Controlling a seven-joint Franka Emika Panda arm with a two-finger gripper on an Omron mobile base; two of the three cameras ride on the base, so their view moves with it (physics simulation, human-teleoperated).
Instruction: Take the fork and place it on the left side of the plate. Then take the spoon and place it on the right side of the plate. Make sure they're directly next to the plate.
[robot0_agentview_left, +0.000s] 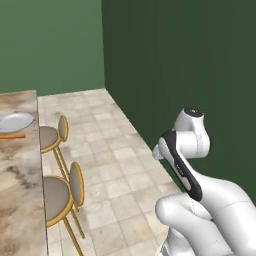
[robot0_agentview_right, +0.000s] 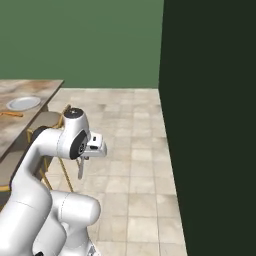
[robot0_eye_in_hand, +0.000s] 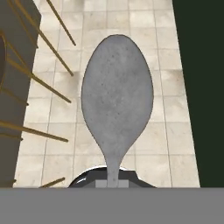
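The grey metal spoon (robot0_eye_in_hand: 117, 100) stands large in the hand view, bowl away from the hand and its handle running down between the jaws. My gripper (robot0_agentview_right: 82, 159) is shut on the spoon (robot0_agentview_right: 80, 170), which hangs downward over the tiled floor, well right of the counter. The light plate (robot0_agentview_left: 15, 121) lies on the marble counter (robot0_agentview_left: 17, 200) at the far left. Just on its near side, the orange fork (robot0_agentview_left: 12, 135) lies close beside it. From the right base camera the plate (robot0_agentview_right: 23, 103) and fork (robot0_agentview_right: 11, 114) show at the far left.
Two round stools with gold legs (robot0_agentview_left: 52, 137) (robot0_agentview_left: 61, 196) stand along the counter's edge between the arm and the plate. A dark green wall (robot0_agentview_left: 200, 60) rises close on the right. Beige floor tiles (robot0_agentview_right: 135, 150) lie open ahead.
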